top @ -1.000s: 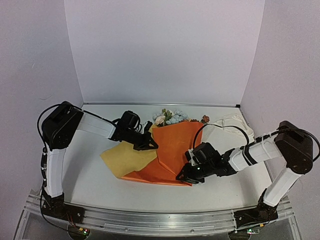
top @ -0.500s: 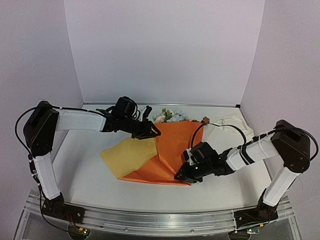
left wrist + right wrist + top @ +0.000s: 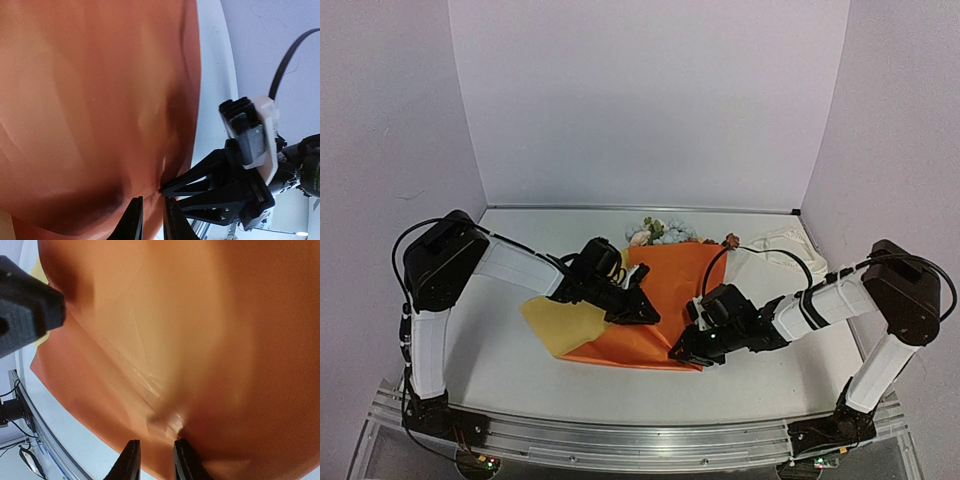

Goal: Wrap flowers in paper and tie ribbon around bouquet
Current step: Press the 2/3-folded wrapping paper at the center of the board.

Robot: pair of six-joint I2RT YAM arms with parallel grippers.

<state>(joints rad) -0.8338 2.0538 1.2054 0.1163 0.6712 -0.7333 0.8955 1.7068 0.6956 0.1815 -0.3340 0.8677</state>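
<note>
The flowers [image 3: 658, 232] lie at the paper [image 3: 670, 285]'s far edge, what seems the ribbon [image 3: 785, 245] to their right.

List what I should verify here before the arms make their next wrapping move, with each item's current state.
1. Right gripper holds the near corner of the paper: ok, the sheet puckers between its fingers.
2. Left gripper has a grip on the paper: cannot tell; it sits over the orange face with only a narrow gap.
3. Flowers show their blooms past the far edge: ok.
4. Paper closed around the stems: not ok; the yellow flap lies open on the left.
5. Ribbon tied: not ok; it lies bunched at the far right.
</note>
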